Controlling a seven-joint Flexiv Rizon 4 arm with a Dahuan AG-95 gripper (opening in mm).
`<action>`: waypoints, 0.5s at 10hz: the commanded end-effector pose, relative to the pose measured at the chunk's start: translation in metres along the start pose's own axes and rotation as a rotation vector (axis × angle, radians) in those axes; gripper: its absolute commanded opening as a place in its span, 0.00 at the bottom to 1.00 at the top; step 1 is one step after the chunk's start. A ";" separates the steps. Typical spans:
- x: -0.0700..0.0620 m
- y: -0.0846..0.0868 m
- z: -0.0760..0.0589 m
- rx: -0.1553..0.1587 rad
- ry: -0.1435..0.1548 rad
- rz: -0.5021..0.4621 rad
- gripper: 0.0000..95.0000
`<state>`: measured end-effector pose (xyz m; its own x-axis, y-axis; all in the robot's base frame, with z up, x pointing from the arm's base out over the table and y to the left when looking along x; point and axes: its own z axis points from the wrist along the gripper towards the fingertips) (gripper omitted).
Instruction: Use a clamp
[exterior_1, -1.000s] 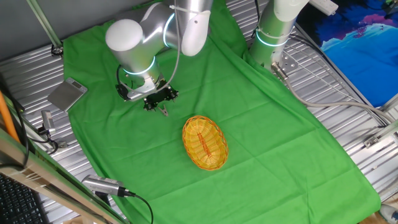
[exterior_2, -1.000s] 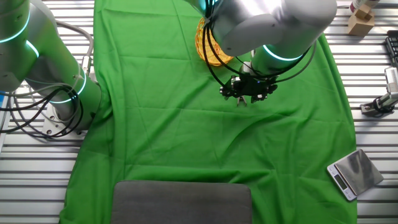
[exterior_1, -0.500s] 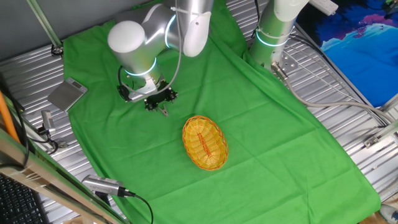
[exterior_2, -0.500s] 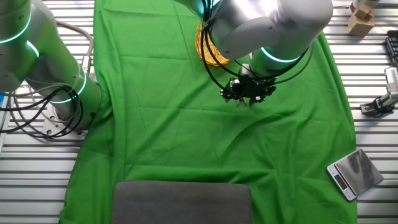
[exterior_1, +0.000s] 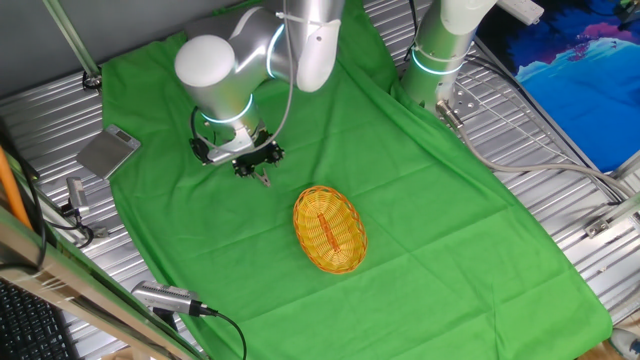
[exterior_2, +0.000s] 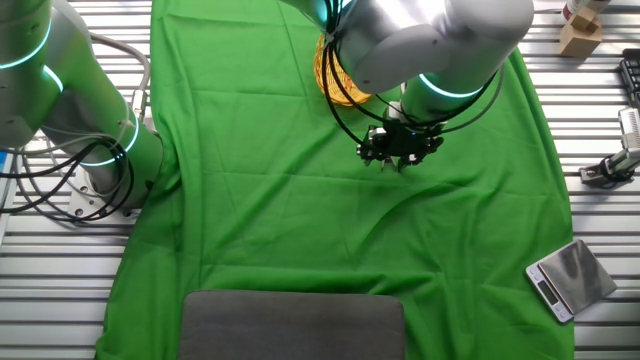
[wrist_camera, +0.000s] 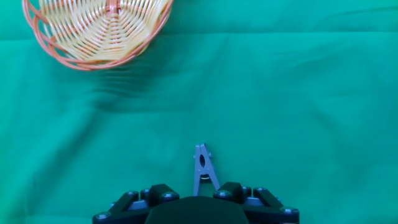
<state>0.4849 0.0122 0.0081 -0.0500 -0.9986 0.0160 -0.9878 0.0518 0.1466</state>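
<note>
The clamp (wrist_camera: 202, 165), a small pale grey spring clip, pokes out from between my black fingers with its pinching tip pointing away from the hand. My gripper (wrist_camera: 198, 194) is not yet shut on its two prongs. In one fixed view the gripper (exterior_1: 255, 163) hangs low over the green cloth, left of and behind the wicker basket (exterior_1: 329, 229), and the clamp (exterior_1: 265, 180) lies under it. In the other fixed view the gripper (exterior_2: 400, 150) sits just in front of the basket (exterior_2: 335, 78), which my arm partly hides. The basket's rim (wrist_camera: 93, 62) fills the hand view's top left.
A small silver scale (exterior_1: 108, 152) lies at the cloth's edge, also seen as the scale (exterior_2: 568, 278). A second arm's base (exterior_1: 440, 50) stands at the far side. A grey pad (exterior_2: 292, 325) lies on the cloth's near end.
The hand has crept a short way down towards the cloth with the clamp not yet gripped. The basket has stayed put.
</note>
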 end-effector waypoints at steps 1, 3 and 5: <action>0.001 0.000 0.000 0.003 0.004 0.002 0.40; 0.001 0.000 0.000 0.006 0.008 0.011 0.40; 0.001 0.000 0.000 0.007 0.007 0.009 0.40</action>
<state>0.4844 0.0117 0.0083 -0.0566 -0.9981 0.0249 -0.9884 0.0596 0.1397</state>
